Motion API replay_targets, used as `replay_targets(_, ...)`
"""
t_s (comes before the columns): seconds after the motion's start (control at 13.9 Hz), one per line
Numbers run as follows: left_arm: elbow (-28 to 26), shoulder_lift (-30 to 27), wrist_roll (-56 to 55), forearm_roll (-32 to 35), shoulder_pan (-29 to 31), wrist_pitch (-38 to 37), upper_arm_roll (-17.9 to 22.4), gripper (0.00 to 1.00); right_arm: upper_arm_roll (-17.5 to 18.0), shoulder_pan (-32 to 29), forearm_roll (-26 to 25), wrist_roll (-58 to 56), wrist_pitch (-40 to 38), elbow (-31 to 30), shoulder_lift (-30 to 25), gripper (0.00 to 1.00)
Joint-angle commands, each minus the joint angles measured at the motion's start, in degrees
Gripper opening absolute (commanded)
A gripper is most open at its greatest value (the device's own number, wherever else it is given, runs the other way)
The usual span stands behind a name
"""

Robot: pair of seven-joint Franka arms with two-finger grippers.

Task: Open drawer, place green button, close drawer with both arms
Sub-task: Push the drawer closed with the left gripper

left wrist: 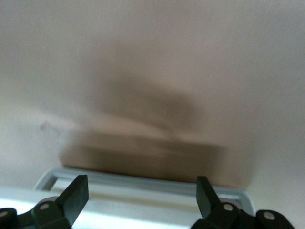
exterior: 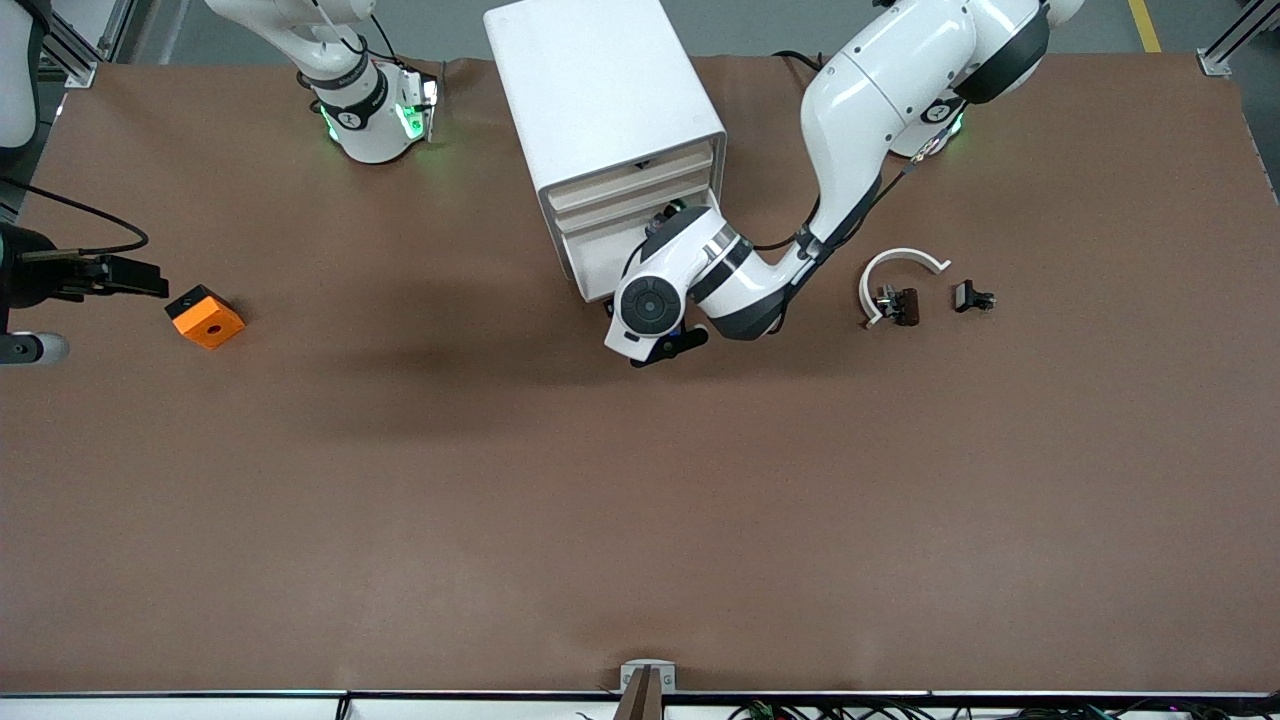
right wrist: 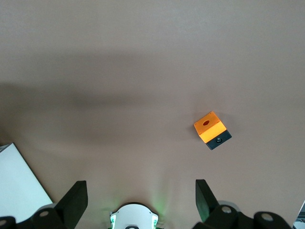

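Black left claw (left wrist: 142, 200), fingers spread wide and empty, sits at the cream front of the lowest drawer (exterior: 610, 262) in the white boxy cabinet (exterior: 600, 90). Right claw (right wrist: 141, 200), also wide open and empty, hangs over the brown tabletop (exterior: 640, 500) edge at the right arm's end, near the orange cube with a hole (exterior: 205, 316). Broad bare tabletop lies nearer the camera. Green-capped button partly visible in the drawer behind the left claw.

Cabinet (exterior: 605, 120) sits top centre of the front view w/ the left gripper (left wrist: 142, 200) right at its drawer fronts (exterior: 632, 195), cube (exterior: 205, 316) mid-left near the frame edge, curved strip (exterior: 893, 272) & two clips (exterior: 972, 296) mid-right.
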Motion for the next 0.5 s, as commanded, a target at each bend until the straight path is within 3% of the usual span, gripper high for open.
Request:
replay_targets(0.0, -0.1, 0.2, -1.9, -3.5, -0.6, -1.9, -0.5, 1.00, 1.1, -0.5, -0.3, 1.3, 0.2, -0.9, -1.1, 1.00)
replay_targets(0.43, -0.1, 1.6, -3.7, -6.5, -3.9, -2.1, -0.5, 1.00, 0.7, -2.1, -0.6, 1.3, 0.5, -0.7, -0.7, 1.00)
